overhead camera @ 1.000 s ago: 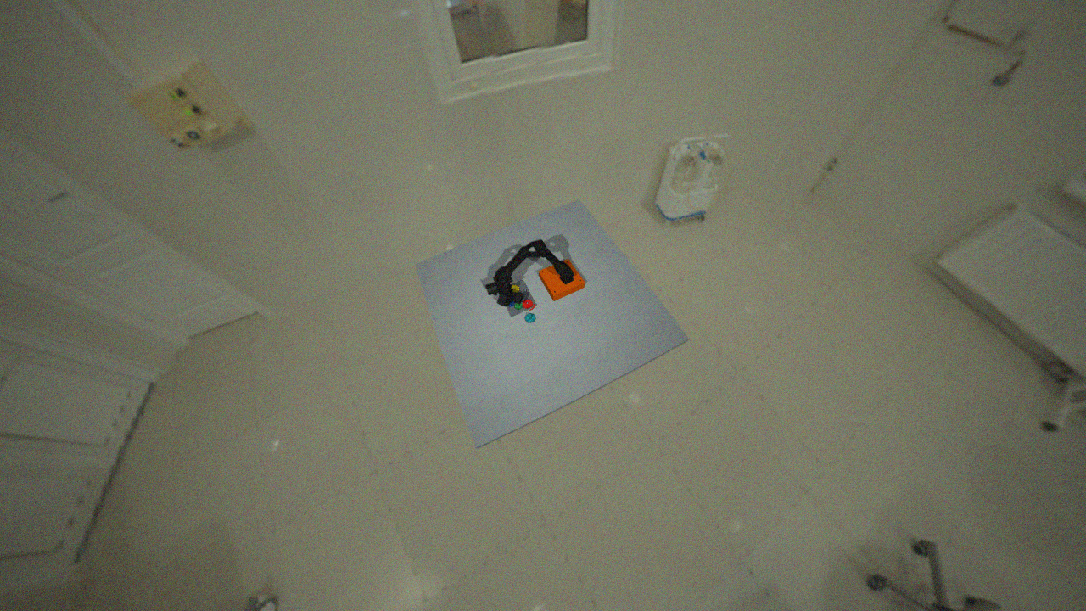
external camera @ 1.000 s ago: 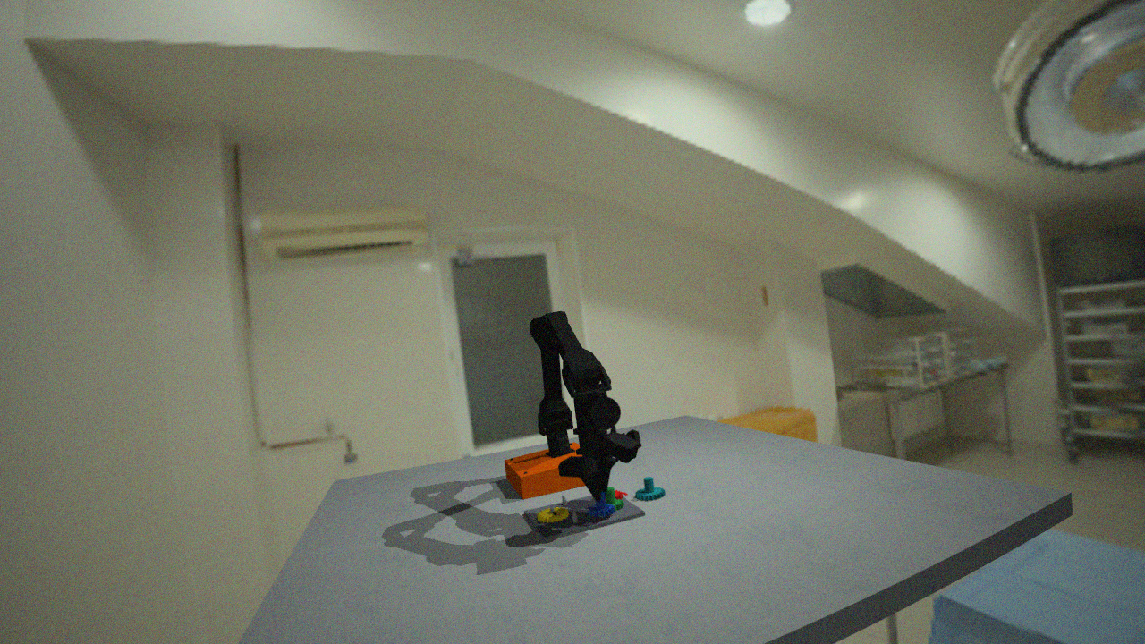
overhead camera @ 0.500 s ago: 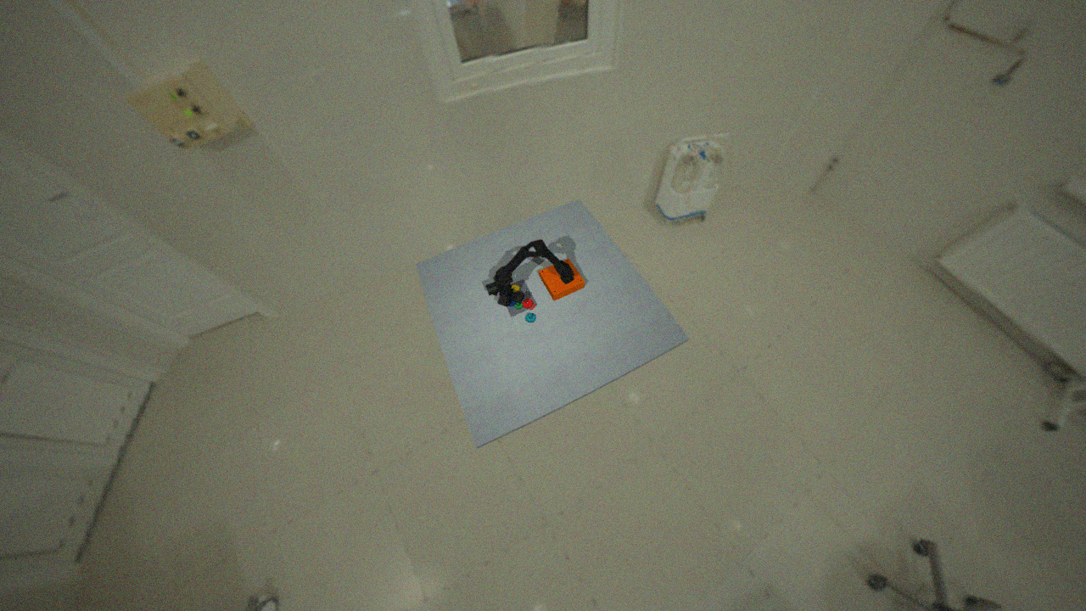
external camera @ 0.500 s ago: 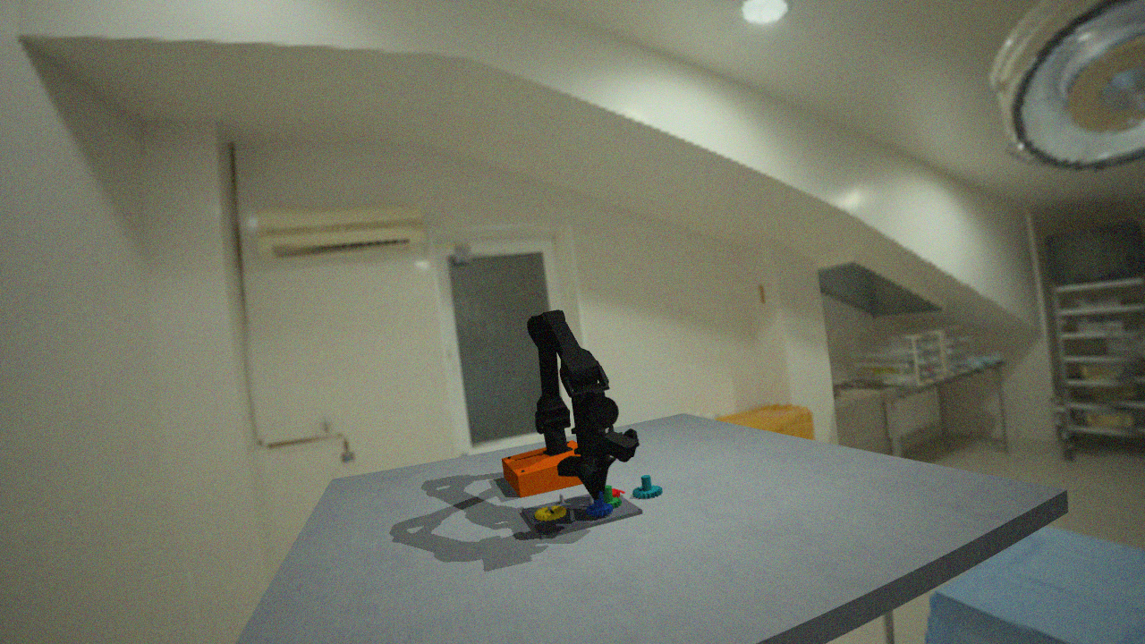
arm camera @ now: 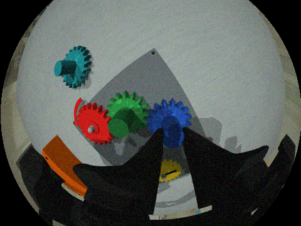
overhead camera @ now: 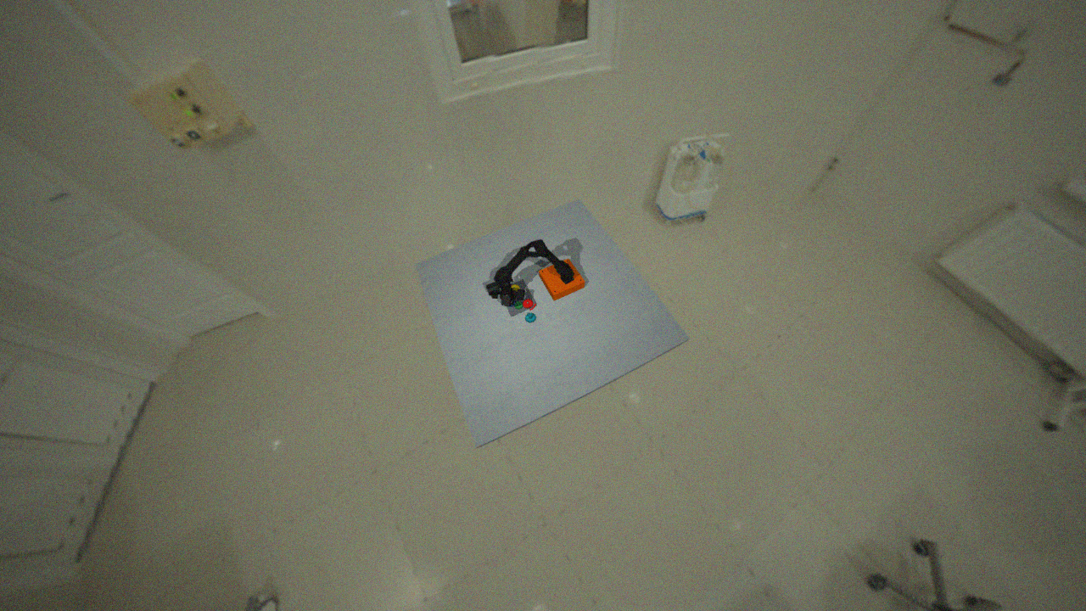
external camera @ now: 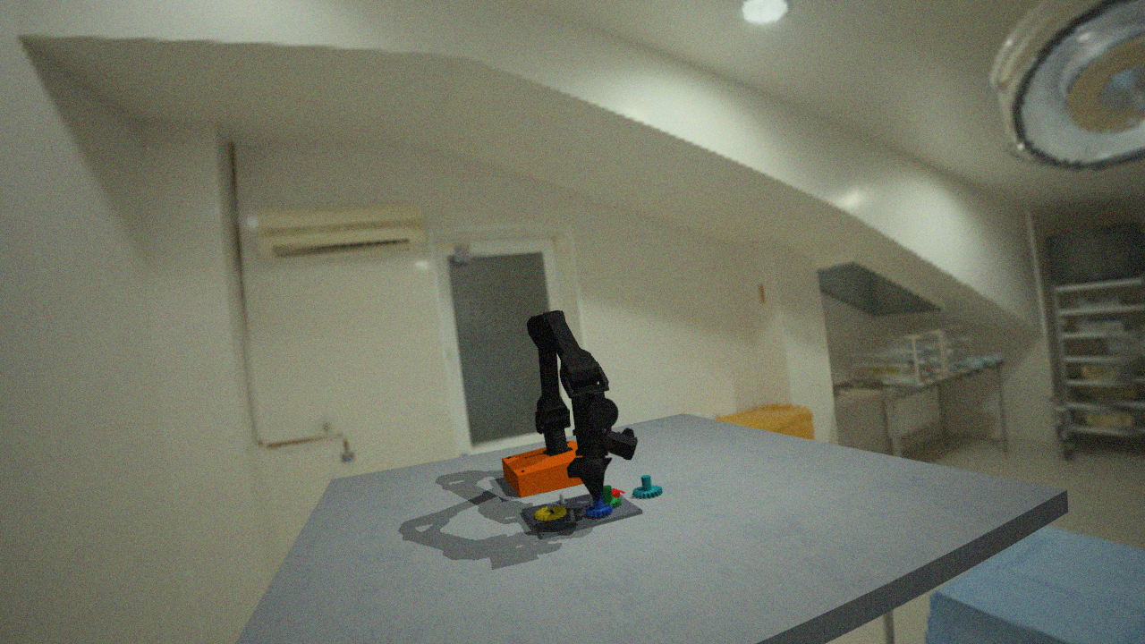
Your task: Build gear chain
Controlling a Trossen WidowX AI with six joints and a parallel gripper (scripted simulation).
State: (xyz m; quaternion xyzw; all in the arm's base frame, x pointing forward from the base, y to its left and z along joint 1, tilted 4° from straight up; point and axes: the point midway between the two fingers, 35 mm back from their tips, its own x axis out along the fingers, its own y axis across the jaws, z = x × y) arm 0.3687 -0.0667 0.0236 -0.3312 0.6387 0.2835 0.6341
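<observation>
One hand, pinching the blue gear by its knob. One green gear, apparently meshed with red. One teal gear, on my desk.

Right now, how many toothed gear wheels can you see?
5: a red gear, green gear and yellow gear on the board; a blue gear gripped; a teal gear on the table.

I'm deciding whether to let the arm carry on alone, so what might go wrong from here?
The gripper grips the blue gear by its post, right beside the green gear; their teeth could clash and keep the blue one from sitting flat.

The fingers also reach down close to the green gear's post, so opening them might nudge it.
</observation>
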